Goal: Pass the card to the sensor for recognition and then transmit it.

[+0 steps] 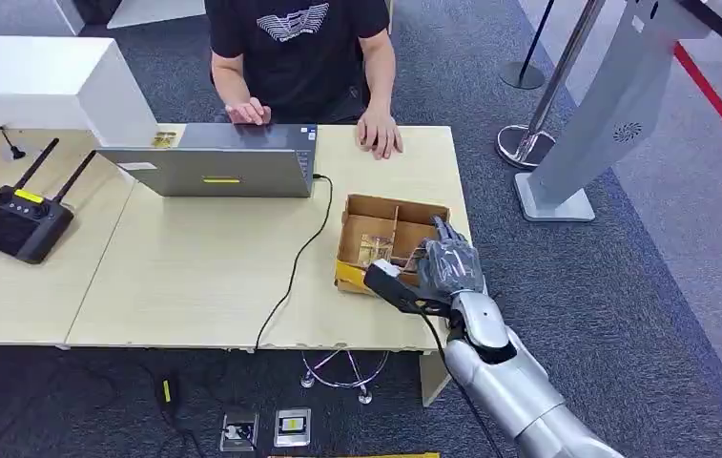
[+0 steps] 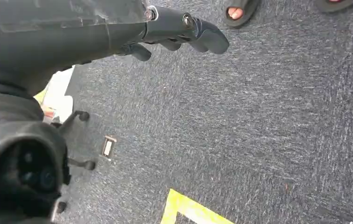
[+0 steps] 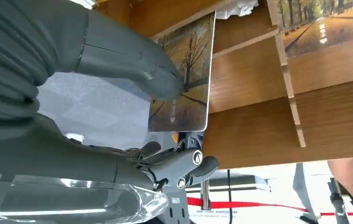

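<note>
Right hand (image 1: 447,270) pinches the card (image 3: 183,77) between thumb and fingers (image 3: 158,77) over the cardboard box (image 1: 387,206) at the worktop's (image 1: 204,272) right end; left hand (image 2: 183,30) hangs open, holding nothing; lift straight up clear of the dividers, keep pinch firm.

Wood table (image 1: 195,277), laptop (image 1: 209,170), cardboard box (image 1: 361,205), black remote (image 1: 18,224)

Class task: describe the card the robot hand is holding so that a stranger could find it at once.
Start at the cardboard box on the table's right end. Above its near edge is the right robot hand. Its thumb presses the card, printed with autumn trees; the other card lies inside the box.
</note>
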